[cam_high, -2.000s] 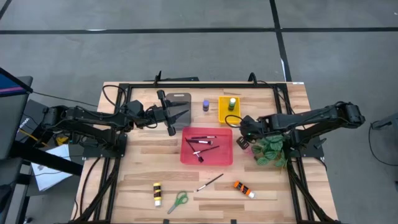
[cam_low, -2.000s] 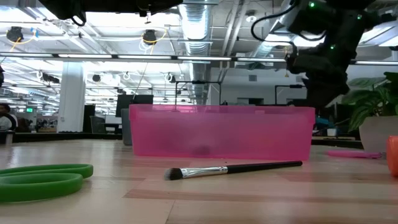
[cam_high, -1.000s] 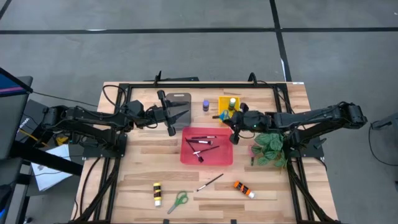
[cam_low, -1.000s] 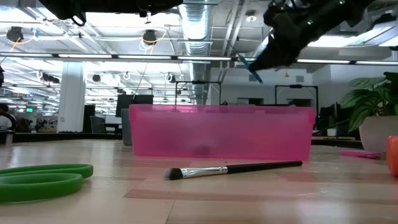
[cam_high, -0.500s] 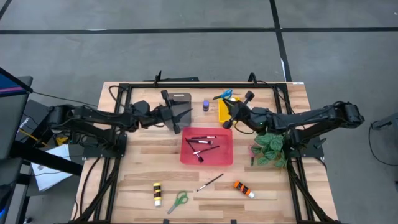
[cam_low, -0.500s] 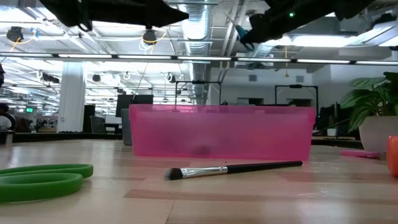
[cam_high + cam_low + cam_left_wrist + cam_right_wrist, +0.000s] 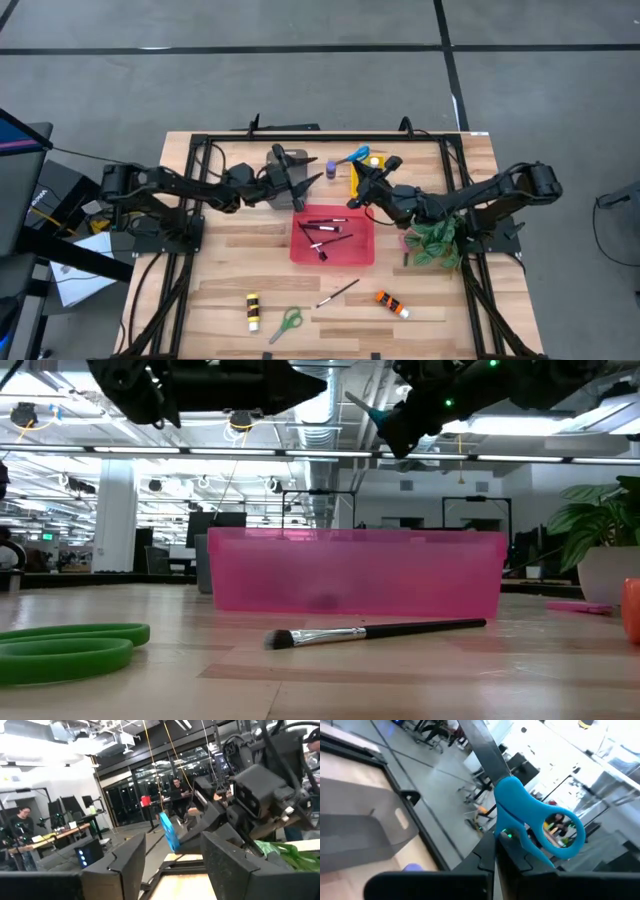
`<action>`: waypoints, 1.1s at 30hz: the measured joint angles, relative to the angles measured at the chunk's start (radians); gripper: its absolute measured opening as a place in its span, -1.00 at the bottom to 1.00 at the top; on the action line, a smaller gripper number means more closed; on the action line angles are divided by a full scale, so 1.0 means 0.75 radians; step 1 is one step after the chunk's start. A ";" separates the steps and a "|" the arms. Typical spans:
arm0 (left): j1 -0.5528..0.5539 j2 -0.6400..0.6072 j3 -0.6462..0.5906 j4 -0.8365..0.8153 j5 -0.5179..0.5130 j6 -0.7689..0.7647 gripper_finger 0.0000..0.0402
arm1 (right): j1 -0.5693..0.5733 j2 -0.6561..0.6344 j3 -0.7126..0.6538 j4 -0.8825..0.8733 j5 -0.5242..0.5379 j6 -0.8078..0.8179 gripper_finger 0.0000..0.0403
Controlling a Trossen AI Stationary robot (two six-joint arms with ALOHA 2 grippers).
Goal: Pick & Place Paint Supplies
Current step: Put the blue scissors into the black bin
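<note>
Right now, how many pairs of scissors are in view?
2. The blue-handled scissors are held in the air by the right tool above the table's far side; the green-handled scissors lie on the wooden table's near edge. Others may be hidden.

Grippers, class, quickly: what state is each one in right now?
Left gripper: open, empty, above the grey tray.
Right gripper: shut on the blue scissors, held up in the air.

Right gripper (image 7: 352, 172) raised from beside the plant to above the yellow tray (image 7: 362, 180) with blue-handled scissors (image 7: 357, 155), left gripper (image 7: 318, 178) advanced toward them, fingers spread wider.
</note>
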 joint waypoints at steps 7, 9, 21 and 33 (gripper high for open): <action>-0.006 0.068 0.049 -0.003 0.000 -0.041 -0.12 | 0.000 0.041 0.000 0.156 0.004 -0.160 -1.00; -0.009 0.068 0.049 -0.002 0.000 -0.060 -0.13 | 0.002 0.041 0.000 0.148 -0.002 -0.158 -1.00; -0.009 0.068 0.049 0.008 0.085 -0.118 -0.14 | 0.031 0.062 -0.001 0.123 -0.015 -0.160 -1.00; 0.000 0.068 0.049 -0.007 0.092 -0.215 -0.18 | 0.034 0.062 0.018 0.077 -0.015 -0.164 -1.00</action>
